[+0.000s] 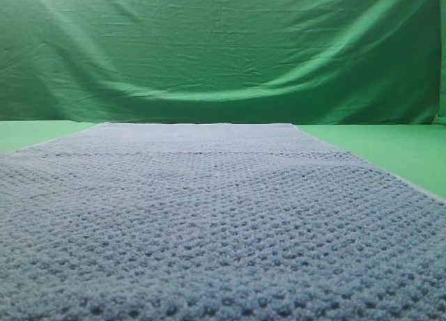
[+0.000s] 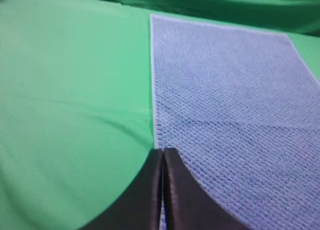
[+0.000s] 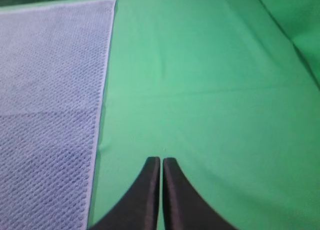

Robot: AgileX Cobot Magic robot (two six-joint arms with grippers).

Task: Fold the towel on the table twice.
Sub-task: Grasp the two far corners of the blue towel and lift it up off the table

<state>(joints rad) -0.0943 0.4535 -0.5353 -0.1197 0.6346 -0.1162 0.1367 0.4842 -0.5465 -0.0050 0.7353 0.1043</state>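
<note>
The towel [image 1: 223, 223] is lying spread flat and unfolded on the green desk [image 3: 210, 90], so both folds are remaining, while the left end effector [image 2: 163, 152] and right end effector [image 3: 161, 162] are hovering closed and empty.

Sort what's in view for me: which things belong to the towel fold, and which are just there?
Job:
towel, lying flat and unfolded
table under it
left gripper, shut, at the towel's edge
right gripper, shut, over bare table beside the towel

Just there:
green backdrop cloth
</note>
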